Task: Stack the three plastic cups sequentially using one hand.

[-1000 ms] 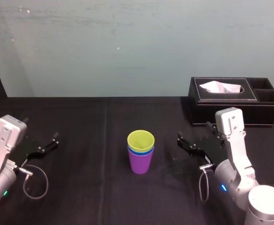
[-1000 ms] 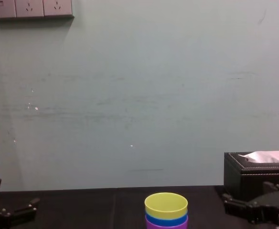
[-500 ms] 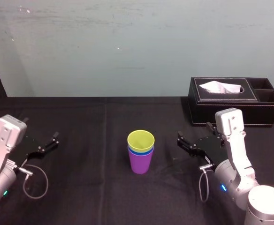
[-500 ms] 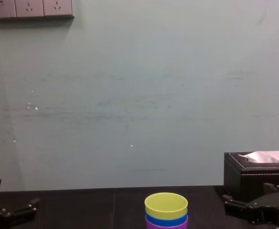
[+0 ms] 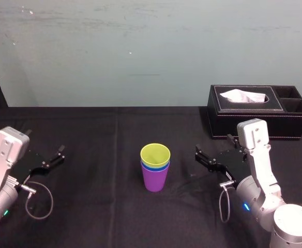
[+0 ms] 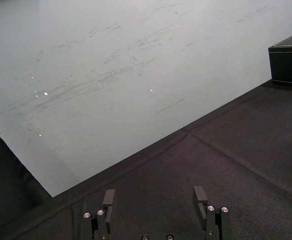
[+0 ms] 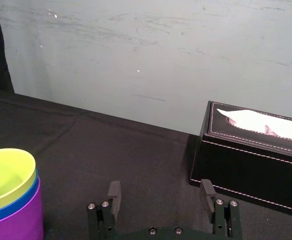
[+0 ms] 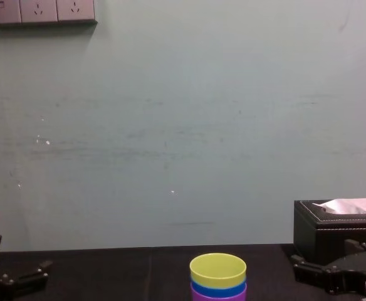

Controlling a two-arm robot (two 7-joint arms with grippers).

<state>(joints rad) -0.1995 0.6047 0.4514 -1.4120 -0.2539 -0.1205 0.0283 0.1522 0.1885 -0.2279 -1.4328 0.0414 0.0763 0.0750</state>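
Observation:
The three plastic cups stand nested in one upright stack at the table's middle: the purple cup (image 5: 155, 181) at the bottom, the blue cup (image 5: 155, 167) showing as a rim inside it, and the yellow-green cup (image 5: 155, 154) on top. The same stack (image 8: 218, 278) appears in the chest view and at the edge of the right wrist view (image 7: 11, 200). To its right my right gripper (image 5: 213, 146) hovers low, open, well apart from the stack, with nothing between its fingers (image 7: 114, 191). My left gripper (image 5: 45, 142) rests open at the far left.
A black tissue box (image 5: 254, 111) with a white tissue stands at the back right, just behind the right gripper. The black cloth table (image 5: 104, 139) ends at a pale green wall. Loose cables hang by both wrists.

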